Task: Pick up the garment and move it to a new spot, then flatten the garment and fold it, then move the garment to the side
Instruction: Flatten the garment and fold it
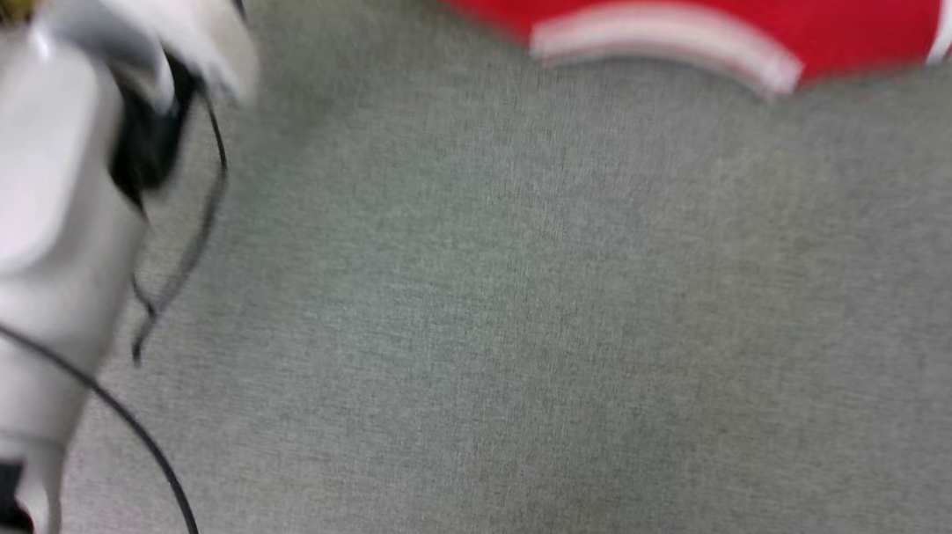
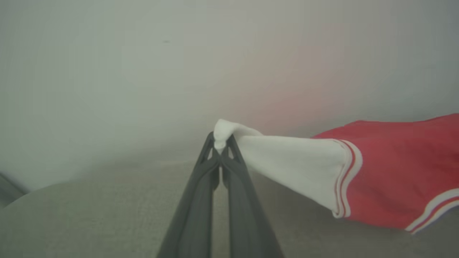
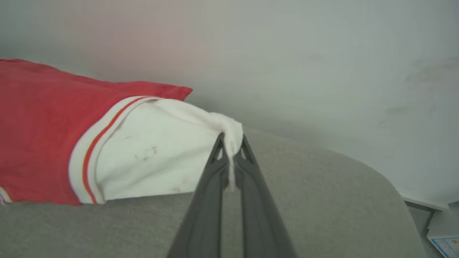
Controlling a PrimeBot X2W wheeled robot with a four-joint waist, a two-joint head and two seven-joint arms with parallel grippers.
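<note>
The garment [image 1: 672, 4] is a red jersey with white sleeves and red-white striped trim, seen blurred at the top edge of the head view over the grey surface. My left gripper [image 2: 220, 143] is shut on the tip of one white sleeve, and the garment [image 2: 394, 168] stretches away to the right, lifted off the surface. My right gripper [image 3: 231, 143] is shut on the other white sleeve's tip, with the garment [image 3: 43, 132] stretched off to the left. A pale forearm [image 1: 24, 193] shows at the left of the head view.
A grey fabric-covered table [image 1: 523, 325] spreads below the garment. A pale wall [image 2: 143, 71] stands behind it. The table's rounded edge [image 3: 394, 186] shows at right, with a paper or box [image 3: 444, 243] beyond it. A black cable [image 1: 199, 211] hangs beside the forearm.
</note>
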